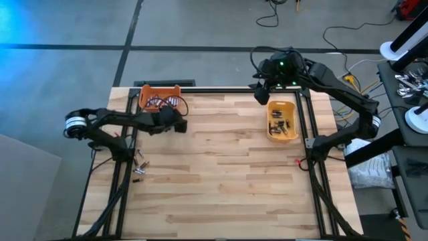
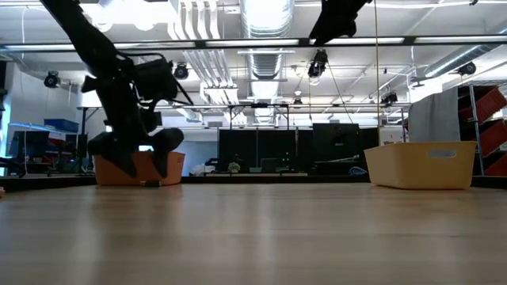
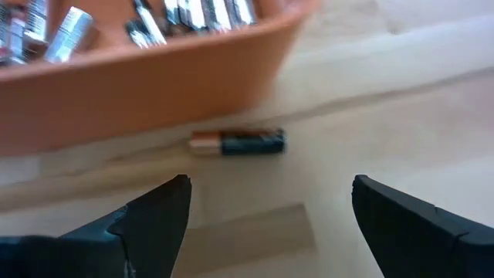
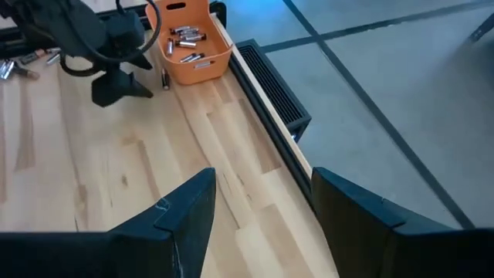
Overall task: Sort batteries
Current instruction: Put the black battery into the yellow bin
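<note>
A light wooden tabletop (image 1: 221,174) in a dark metal frame is seen standing on a grey floor crossed by dark lines; in the low view a hall with ceiling pipes and lamps is seen behind it. An orange bin (image 1: 159,98) is set at the far left edge of the tabletop, and a yellow bin (image 1: 281,120) at the far right.

The left gripper (image 3: 266,205) is held low over the tabletop just beside the orange bin, on its near side, and its fingers (image 3: 158,212) are spread wide apart with nothing between them. A single dark battery with a copper end (image 3: 238,142) is seen lying flat on the wood between the fingertips and the bin's wall, close to the wall; whether it touches the wall cannot be told. Inside the orange bin several silvery batteries (image 3: 208,11) are seen. In the right wrist view the same loose battery (image 4: 164,78) is seen as a small dark stick beside the bin.

Dark batteries (image 1: 281,124) are held in the yellow bin. A small group of loose batteries (image 1: 139,163) is left on the tabletop near its left edge, well apart from both bins.

The right gripper (image 4: 262,205) is held high above the far edge of the tabletop, near the yellow bin's far end; its fingers (image 4: 189,212) are parted and nothing is gripped
</note>
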Action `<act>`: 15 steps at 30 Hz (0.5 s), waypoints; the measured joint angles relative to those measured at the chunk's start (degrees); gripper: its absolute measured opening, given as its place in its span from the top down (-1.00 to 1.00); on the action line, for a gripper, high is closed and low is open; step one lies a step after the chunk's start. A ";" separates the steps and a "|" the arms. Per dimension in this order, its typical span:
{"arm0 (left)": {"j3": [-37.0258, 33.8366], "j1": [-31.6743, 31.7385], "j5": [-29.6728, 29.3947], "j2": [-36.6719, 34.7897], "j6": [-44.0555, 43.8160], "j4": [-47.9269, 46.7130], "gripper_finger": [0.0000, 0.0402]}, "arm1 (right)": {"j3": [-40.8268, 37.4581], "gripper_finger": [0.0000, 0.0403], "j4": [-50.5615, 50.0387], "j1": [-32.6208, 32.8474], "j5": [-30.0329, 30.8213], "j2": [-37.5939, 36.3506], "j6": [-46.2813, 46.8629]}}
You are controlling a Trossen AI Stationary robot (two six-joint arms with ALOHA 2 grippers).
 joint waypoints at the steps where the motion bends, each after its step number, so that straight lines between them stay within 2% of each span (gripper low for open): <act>1: 0.00 0.04 -1.13 0.51 -0.06 0.24 -0.65 | 0.00 -0.02 0.01 0.00 0.02 -0.07 0.17; 4: -0.07 0.28 -3.01 2.11 -0.27 1.31 -0.65 | 0.00 -0.02 0.01 -0.01 0.02 -0.14 1.20; 10: -0.11 0.93 -2.27 6.25 -0.86 7.86 -0.65 | 0.00 -0.02 0.01 0.00 -0.01 -0.13 2.44; 15: 0.06 1.69 -3.20 9.36 -4.74 9.17 -0.61 | 0.00 -0.02 -0.07 0.00 -0.01 -0.10 4.41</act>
